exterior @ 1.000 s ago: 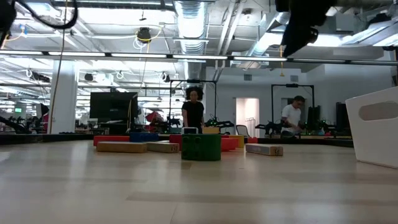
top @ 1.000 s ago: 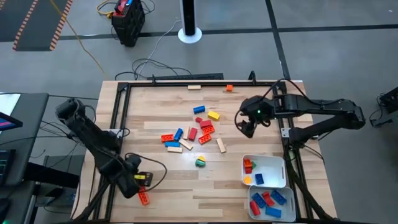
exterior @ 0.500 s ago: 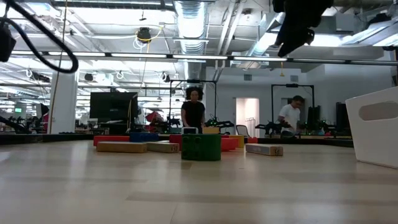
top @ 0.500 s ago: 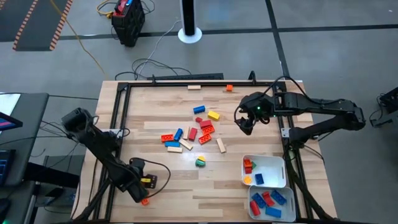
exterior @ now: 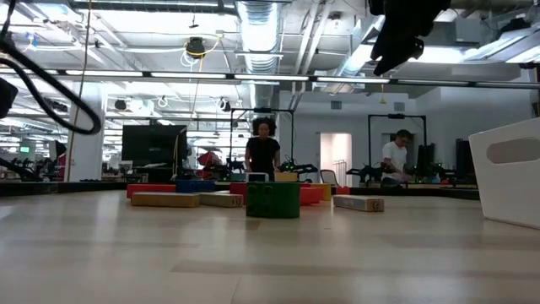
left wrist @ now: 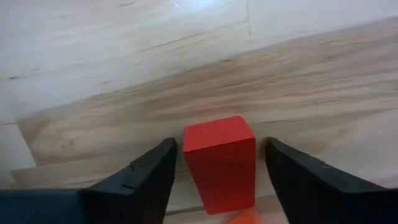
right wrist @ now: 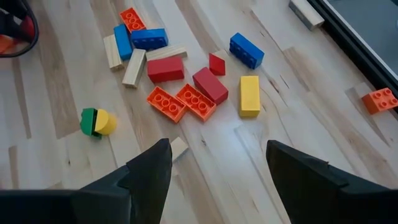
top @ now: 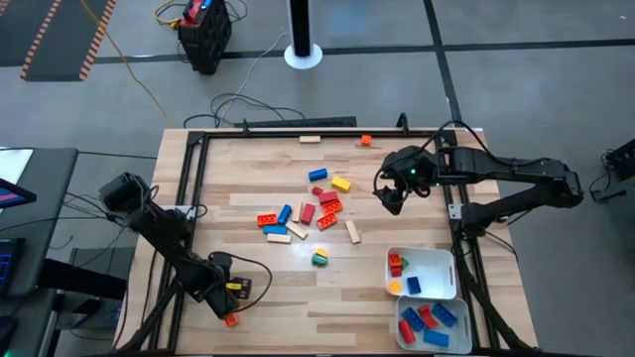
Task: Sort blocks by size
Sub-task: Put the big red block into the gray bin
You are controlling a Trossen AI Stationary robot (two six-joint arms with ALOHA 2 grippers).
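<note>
Left wrist view shows the left gripper (left wrist: 217,180) with fingers spread either side of a red block (left wrist: 221,162), gaps showing (not clamped), low at the table's (top: 248,169) near-left corner. The right gripper (top: 392,201) hovers open, empty, right of the loose blocks (top: 308,213) at mid-table. More sit in two white trays (top: 437,260).

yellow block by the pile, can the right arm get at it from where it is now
Probably yes. The right gripper hangs open above bare table just beside the yellow block, which lies at the pile's edge with a free side facing it; red and blue blocks sit near.
</note>
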